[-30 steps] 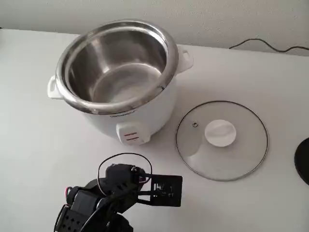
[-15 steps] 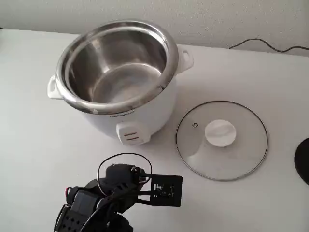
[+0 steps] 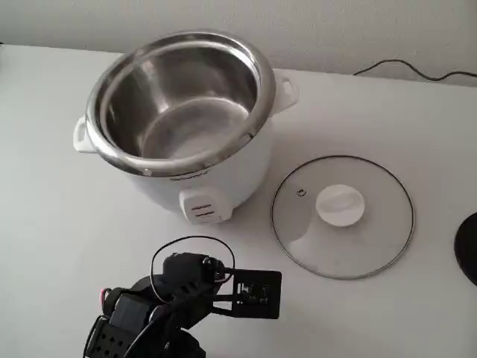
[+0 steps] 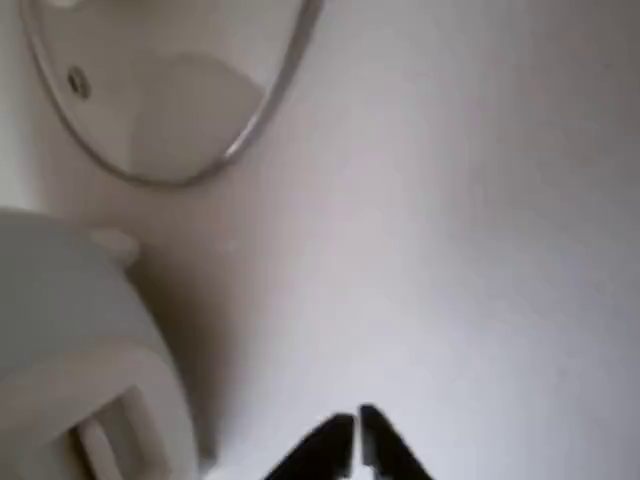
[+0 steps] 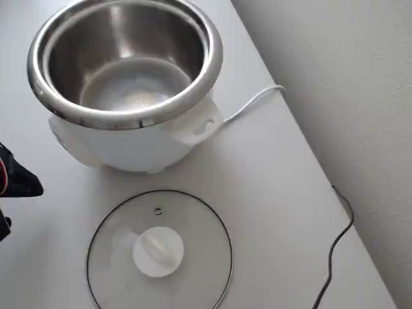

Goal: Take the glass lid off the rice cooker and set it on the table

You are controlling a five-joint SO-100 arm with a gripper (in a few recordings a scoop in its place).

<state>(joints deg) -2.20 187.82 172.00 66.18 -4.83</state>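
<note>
In the overhead view, going left to right, the rice cooker stands open on the table, its steel bowl bare and empty, and the glass lid lies flat on the table just beside it to the right, knob up, apart from the cooker's wall. Judging from that, the job looks done: the lid is off and set down, and nothing seems left but for the arm to rest. The arm sits folded low at the bottom of the overhead view, in front of the cooker's switch. In the wrist view the gripper has its two dark tips pressed together, holding nothing, over bare table well short of the lid. Further right, a dark cable trails along the back edge and a black round object sits at the right border; neither touches the lid, and nothing crowds it.
</note>
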